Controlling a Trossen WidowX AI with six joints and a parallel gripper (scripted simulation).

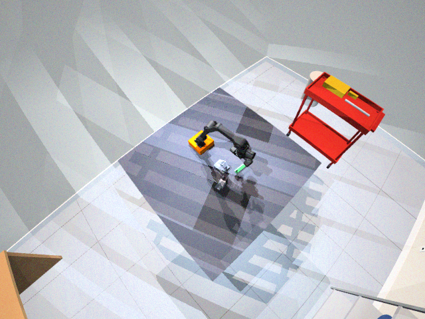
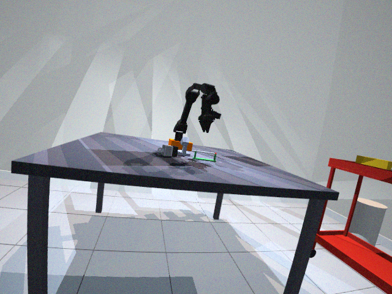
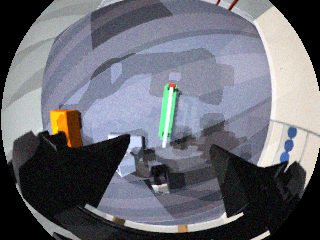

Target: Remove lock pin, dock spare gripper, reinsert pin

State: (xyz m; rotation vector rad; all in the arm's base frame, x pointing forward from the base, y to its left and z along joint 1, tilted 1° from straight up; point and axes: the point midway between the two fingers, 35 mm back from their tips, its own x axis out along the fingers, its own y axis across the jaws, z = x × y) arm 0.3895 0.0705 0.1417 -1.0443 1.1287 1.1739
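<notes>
The white lock pin [image 2: 204,152] [image 3: 169,109] with a red head lies across the uprights of a green cradle [image 1: 240,168] [image 2: 204,159] [image 3: 164,112]. My gripper [image 2: 206,130] [image 3: 171,144] is open and empty, high above the cradle, fingers pointing down; in the wrist view its fingertips stand wide apart. The pale mount [image 1: 221,165] [image 2: 184,147] [image 3: 132,156] stands beside the cradle, and no pin shows in it; its socket is too small to make out. The spare gripper [image 1: 220,184] [image 2: 166,150], grey with a dark part, lies on the table near the mount.
The orange base block [image 1: 200,143] [image 3: 73,129] of my arm stands behind the mount. All stand on a dark table [image 1: 165,192] [image 2: 104,174] with broad shadows over it. A red cart [image 1: 319,135] [image 2: 358,253] stands off to the side.
</notes>
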